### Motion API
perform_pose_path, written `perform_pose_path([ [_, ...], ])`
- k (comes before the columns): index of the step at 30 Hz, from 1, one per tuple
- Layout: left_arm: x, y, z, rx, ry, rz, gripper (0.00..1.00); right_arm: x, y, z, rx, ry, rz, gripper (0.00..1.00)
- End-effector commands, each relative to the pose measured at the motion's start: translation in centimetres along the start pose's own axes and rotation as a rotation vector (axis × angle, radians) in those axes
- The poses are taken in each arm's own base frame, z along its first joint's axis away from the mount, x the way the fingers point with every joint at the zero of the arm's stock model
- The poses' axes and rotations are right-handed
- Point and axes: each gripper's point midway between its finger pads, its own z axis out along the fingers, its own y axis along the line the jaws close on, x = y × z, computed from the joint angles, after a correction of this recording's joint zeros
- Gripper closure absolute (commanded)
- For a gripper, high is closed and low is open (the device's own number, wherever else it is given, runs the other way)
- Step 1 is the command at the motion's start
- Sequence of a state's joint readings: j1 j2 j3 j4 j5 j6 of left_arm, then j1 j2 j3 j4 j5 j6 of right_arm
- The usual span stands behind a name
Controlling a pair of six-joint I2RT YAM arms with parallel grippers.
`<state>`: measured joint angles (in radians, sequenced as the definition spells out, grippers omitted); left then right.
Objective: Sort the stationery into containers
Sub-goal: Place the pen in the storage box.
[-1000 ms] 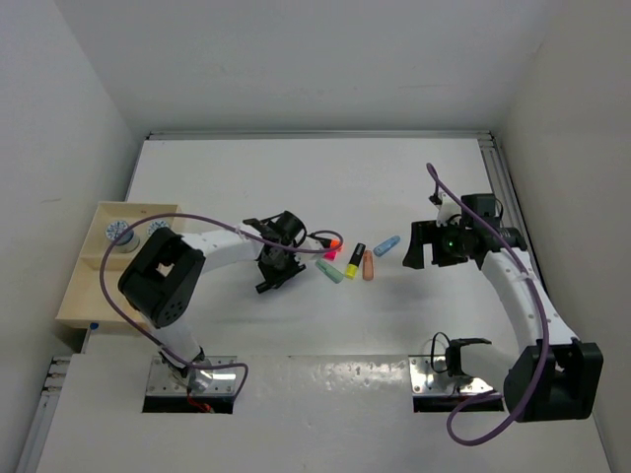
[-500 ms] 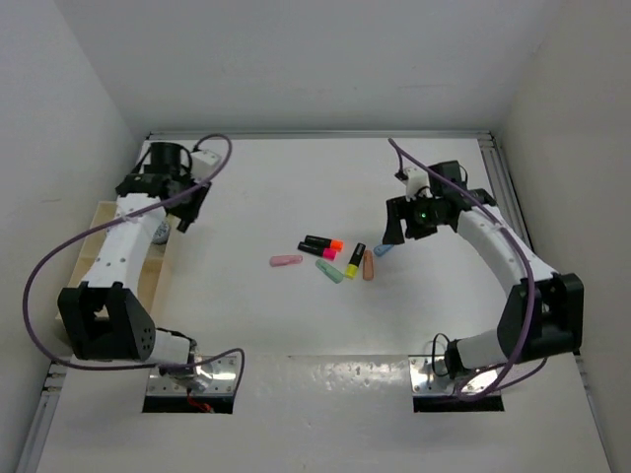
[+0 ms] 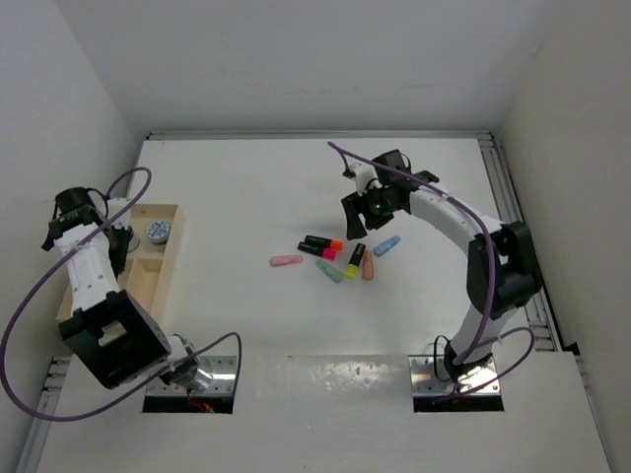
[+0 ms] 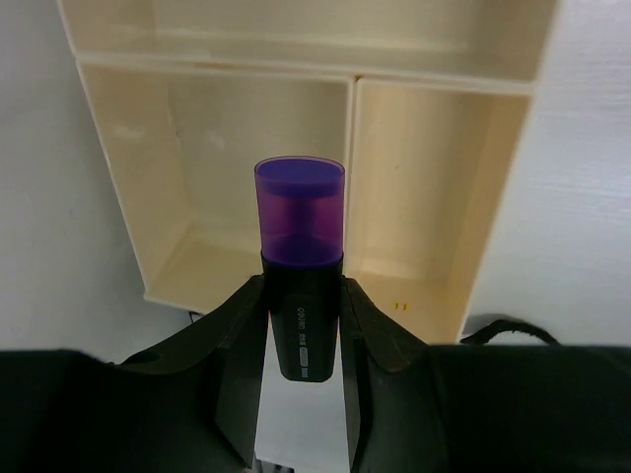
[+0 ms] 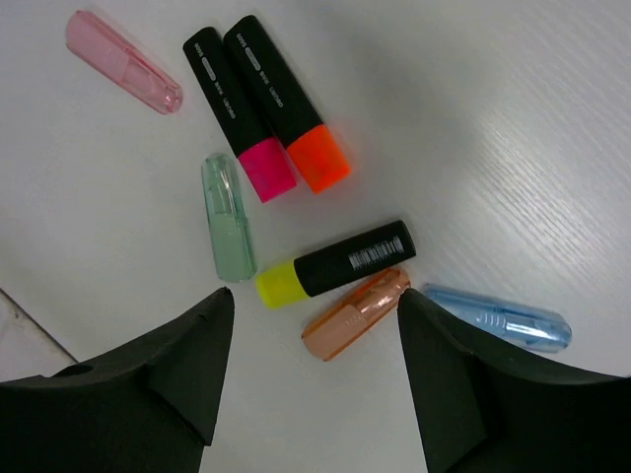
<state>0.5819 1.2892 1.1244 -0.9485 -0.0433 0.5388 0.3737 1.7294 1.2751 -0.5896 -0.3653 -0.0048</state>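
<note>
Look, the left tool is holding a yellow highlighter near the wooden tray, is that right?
No. The left tool is holding a purple highlighter, not a yellow one, near the wooden tray. The left wrist view shows its purple cap sticking out between the fingers. The yellow highlighter lies loose in the right wrist view.

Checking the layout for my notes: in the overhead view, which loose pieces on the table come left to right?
From the left: pink stub, green stub, yellow highlighter, salmon stub, blue stub. The orange highlighter and pink highlighter overlap the green stub's position, so omitted.
</note>
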Motion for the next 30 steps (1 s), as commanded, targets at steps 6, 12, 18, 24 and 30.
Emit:
perform_pose_path([
  [6,3.0,3.5,2.4,0.052,0.024,-0.062,0.99,-2.9,-0.4,2.6,0.029,-0.028,-0.121,0.35],
  [12,3.8,3.6,3.4,0.091,0.026,-0.079,0.77,-2.2,-0.7,4.6,0.027,0.007,-0.194,0.36],
  [18,5.1,3.2,4.3,0.088,0.047,-0.080,0.69,-2.3,-0.1,6.0,0.023,0.026,-0.263,0.39],
  [24,6.7,3.3,5.3,0.116,0.076,-0.114,0.44,-1.8,-0.3,7.7,0.032,0.052,-0.331,0.39],
  [30,4.7,3.2,3.9,0.171,-0.008,-0.102,0.18,-1.5,-0.3,8.7,0.006,0.060,-0.390,0.46],
])
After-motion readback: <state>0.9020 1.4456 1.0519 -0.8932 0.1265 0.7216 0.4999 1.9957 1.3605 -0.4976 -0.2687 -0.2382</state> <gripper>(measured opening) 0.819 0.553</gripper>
